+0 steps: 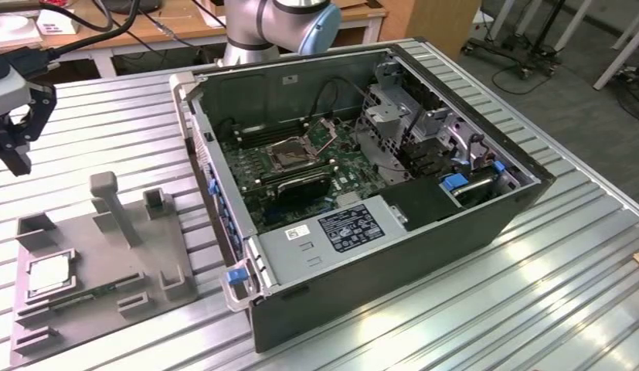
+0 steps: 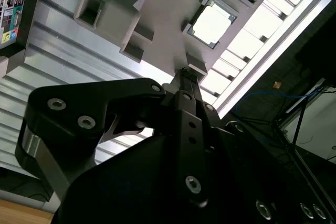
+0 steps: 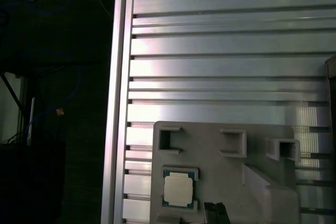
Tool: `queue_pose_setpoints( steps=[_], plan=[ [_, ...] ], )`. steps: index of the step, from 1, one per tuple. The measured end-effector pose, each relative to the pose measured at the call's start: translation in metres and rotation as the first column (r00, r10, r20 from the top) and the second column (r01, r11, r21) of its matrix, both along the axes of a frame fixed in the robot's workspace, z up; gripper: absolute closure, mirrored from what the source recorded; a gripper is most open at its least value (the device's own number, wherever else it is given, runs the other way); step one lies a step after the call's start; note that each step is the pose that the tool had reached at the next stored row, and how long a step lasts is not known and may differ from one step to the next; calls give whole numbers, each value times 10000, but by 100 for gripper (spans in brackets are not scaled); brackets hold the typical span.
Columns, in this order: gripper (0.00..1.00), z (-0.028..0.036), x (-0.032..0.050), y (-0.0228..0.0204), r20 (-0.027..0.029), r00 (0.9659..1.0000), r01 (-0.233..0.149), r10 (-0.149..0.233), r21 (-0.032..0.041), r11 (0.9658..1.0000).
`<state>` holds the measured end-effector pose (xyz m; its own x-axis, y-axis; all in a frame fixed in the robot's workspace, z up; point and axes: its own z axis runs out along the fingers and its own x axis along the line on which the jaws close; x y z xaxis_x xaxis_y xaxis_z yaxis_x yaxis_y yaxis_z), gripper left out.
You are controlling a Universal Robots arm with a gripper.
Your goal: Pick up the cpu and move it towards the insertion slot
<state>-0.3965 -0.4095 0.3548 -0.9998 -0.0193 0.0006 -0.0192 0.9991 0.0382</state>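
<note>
Robotics lab: robot arm (image 1: 252, 31) beside ribbed aluminium tabletop (image 1: 566, 294), opened computer case (image 1: 423, 270), cabled wooden desk (image 1: 180, 29), wheeled stands (image 1: 501, 48).

A: Noting the gripper (image 1: 10, 154) being cut off at the exterior view's left edge, and the arm (image 1: 273, 27) at its top edge.

B: Confirming. Finding the insertion slot (image 1: 291, 152) too small for detail. Seeing the grey tray (image 3: 226, 182) being clipped by the picture's edge in the first wrist view.

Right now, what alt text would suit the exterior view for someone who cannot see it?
The gripper hangs above a grey tray holding the cpu, at the exterior view's left. Beside it, an open computer case sits on the slatted metal table, socket exposed.
</note>
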Motion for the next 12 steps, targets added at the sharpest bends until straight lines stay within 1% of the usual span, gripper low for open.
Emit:
queue_pose_setpoints(
  steps=[7, 12],
  plan=[
    [90, -8, -1, 0, -1, 10000, 1, -1, -1, 10000],
    [90, -33, -1, 0, 0, 10000, 1, -1, 0, 10000]
  ],
)
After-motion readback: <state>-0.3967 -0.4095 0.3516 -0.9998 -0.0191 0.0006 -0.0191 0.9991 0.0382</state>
